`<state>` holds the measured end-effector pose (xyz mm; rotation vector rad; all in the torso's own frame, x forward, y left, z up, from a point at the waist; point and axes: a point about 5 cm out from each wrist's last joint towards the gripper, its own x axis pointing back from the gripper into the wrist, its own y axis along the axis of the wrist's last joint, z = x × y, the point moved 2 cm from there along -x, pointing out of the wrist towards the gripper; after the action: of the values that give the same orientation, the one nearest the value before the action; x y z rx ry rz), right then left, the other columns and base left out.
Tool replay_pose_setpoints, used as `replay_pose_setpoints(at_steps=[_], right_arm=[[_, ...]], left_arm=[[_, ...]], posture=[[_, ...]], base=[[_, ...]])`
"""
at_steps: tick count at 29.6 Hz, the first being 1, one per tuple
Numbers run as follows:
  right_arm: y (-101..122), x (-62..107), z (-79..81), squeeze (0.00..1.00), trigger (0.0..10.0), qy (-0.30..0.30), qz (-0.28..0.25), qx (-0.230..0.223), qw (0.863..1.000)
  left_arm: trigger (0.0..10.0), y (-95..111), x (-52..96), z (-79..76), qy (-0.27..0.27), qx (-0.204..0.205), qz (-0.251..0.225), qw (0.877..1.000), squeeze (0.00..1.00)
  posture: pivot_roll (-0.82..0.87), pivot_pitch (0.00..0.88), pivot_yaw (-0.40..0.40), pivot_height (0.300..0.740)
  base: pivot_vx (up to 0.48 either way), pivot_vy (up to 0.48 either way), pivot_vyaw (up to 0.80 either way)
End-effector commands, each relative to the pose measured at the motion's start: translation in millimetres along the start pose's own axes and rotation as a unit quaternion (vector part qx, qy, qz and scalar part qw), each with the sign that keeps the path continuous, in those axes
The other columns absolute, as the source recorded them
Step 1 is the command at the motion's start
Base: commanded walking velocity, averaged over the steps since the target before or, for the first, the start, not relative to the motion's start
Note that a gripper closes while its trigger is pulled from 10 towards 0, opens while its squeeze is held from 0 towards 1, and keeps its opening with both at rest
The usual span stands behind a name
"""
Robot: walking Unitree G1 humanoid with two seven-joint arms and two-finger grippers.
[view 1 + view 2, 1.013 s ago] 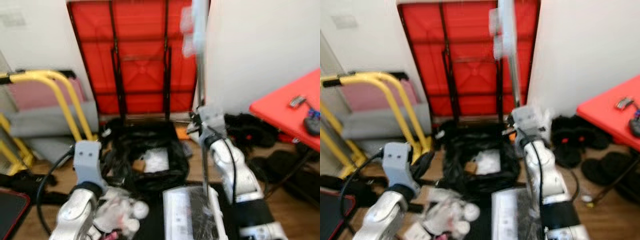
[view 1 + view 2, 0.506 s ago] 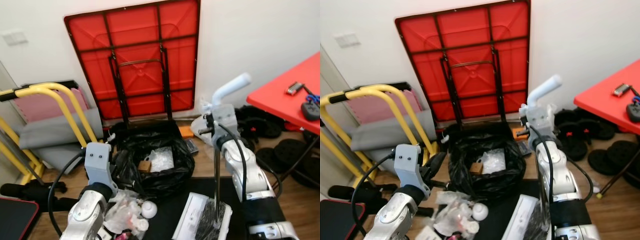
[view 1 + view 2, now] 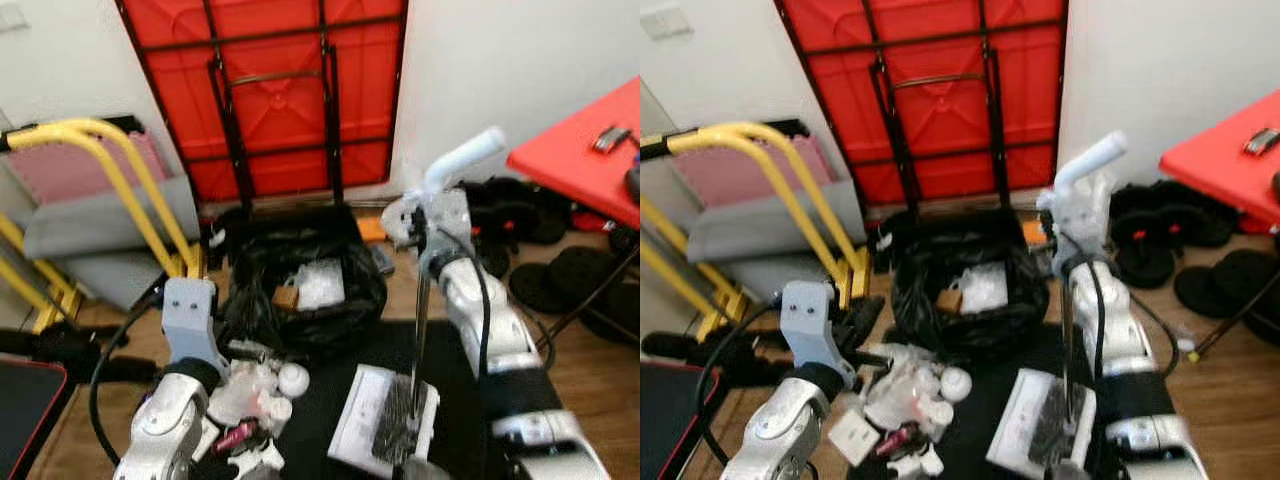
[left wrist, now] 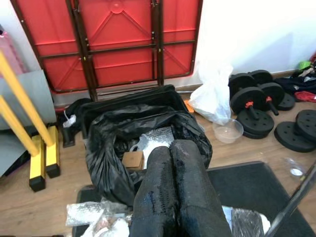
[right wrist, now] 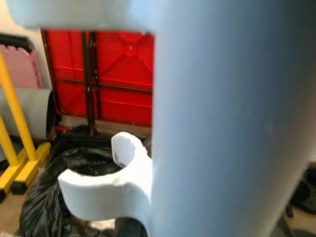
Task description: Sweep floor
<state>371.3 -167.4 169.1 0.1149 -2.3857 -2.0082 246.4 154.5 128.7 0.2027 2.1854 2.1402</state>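
On the black floor mat (image 3: 340,370) before the robot lies a white long-handled dustpan (image 3: 380,420) with dark debris on it, its thin metal pole (image 3: 420,320) rising to a white plastic handle (image 3: 462,158). The right gripper (image 3: 425,222) sits at the top of that pole and appears to be clamped on it, though its fingers are hidden behind the handle in the right wrist view. The left gripper (image 4: 173,190) hangs low with its two black fingers pressed together, holding nothing, above crumpled clear plastic wrappers (image 3: 250,390). Just beyond stands a black plastic rubbish bag (image 3: 300,290), open, with a small cardboard box (image 4: 132,159) inside. A folded red table (image 3: 270,90) leans on the wall behind.
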Motion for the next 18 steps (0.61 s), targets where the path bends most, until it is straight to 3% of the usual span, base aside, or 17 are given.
replay_pose_setpoints(at_steps=[1,4,11,14,18], right_arm=[[32,-8.5,-2.3,0.00,10.0,0.007,-0.072,-0.004,0.997],[49,-19.0,1.6,0.00,10.0,0.043,-0.100,-0.045,0.993],[51,-24.1,13.1,0.00,10.0,0.083,-0.099,-0.079,0.988],[46,-26.6,20.1,0.00,10.0,0.102,-0.094,-0.056,0.989],[43,-31.1,18.3,0.00,10.0,0.107,-0.098,-0.054,0.988]], left_arm=[[10.0,-1,2.9,1.4,0.000,-0.002,0.006,1.000,0.00],[10.0,-1,5.3,0.9,-0.001,-0.001,0.009,1.000,0.00],[10.0,0,8.8,0.5,-0.002,-0.001,0.012,1.000,0.00],[10.0,1,12.5,0.6,-0.004,-0.001,0.015,1.000,0.00],[10.0,1,14.9,-0.2,-0.009,-0.002,0.018,1.000,0.00]], posture=[[-0.04,0.030,0.032,0.655],[-0.03,0.041,0.035,0.655],[-0.02,0.056,0.037,0.655],[-0.01,0.067,0.045,0.655],[0.00,0.078,0.049,0.655]], base=[[0.000,0.000,0.00],[0.000,0.000,0.00],[0.000,0.000,0.00],[0.000,0.000,0.00],[0.000,0.000,0.00]])
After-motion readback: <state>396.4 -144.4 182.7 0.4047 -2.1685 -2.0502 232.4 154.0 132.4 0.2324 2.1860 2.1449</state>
